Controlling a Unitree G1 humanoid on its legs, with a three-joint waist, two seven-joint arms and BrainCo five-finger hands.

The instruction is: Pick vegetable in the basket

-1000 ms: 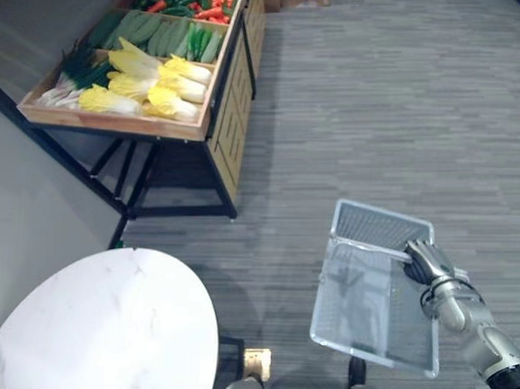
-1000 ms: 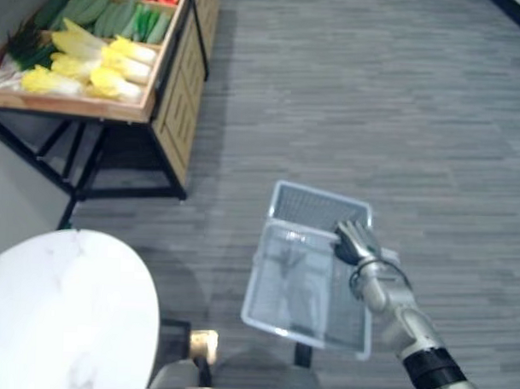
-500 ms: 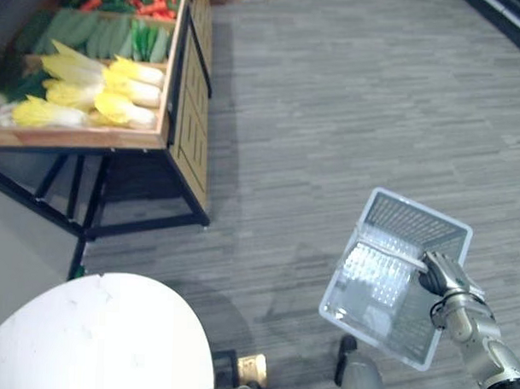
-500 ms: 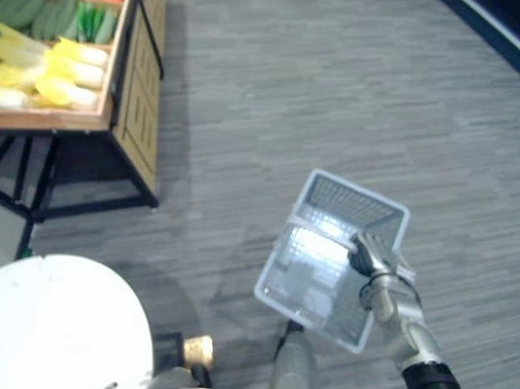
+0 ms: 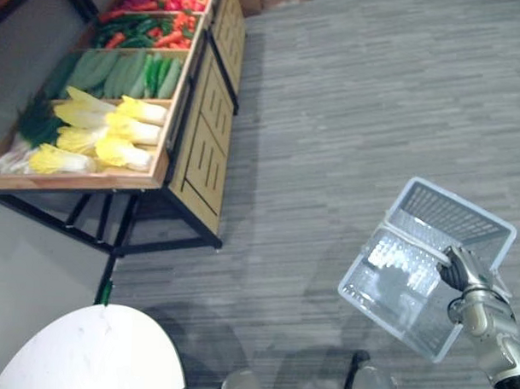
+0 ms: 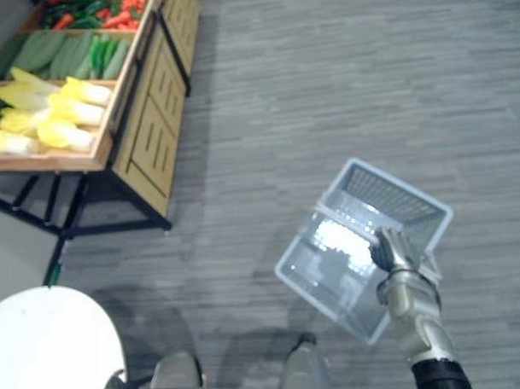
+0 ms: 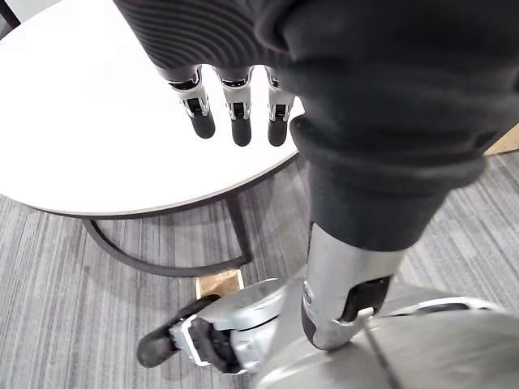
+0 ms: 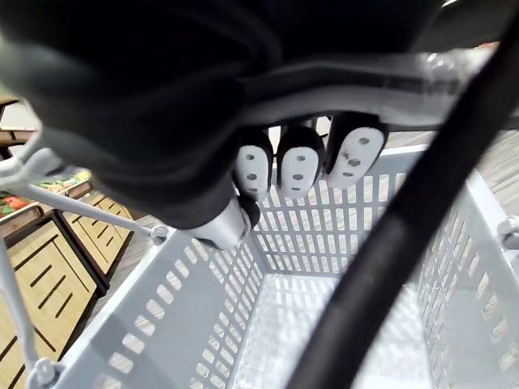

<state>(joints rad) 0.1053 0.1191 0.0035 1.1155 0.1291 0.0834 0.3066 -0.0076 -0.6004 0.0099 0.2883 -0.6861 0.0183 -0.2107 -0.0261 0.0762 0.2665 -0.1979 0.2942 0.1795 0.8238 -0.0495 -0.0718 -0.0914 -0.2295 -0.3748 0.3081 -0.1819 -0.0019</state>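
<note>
Hanging nearest the robot, the left hand (image 7: pixel 233 113) sits above the white round table (image 7: pixel 81 121) with its fingers loose and straight, holding nothing and touching nothing. Farther out on the other side, the right hand (image 5: pixel 465 272) has its fingers curled round the handle of the grey plastic basket (image 5: pixel 451 216) and carries it clear of the grey floor (image 5: pixel 349 104), with the forearm reaching forward from the lower right. The basket tilts, its meshed walls and bottom showing through, and nothing lies inside it. Beyond an open stretch of floor, well apart from both hands, stands the wooden vegetable stand (image 5: pixel 202 150) on its dark frame. Its nearest compartment holds pale yellow cabbages (image 5: pixel 100 133), the next one long green cucumbers (image 5: pixel 119 70), and the farthest ones red and green peppers (image 5: pixel 155 20). By my reading the task has barely begun: the basket is in hand, which is the only part done. Closing on the stand, taking a vegetable with the free left hand and putting it into the basket all remain.
</note>
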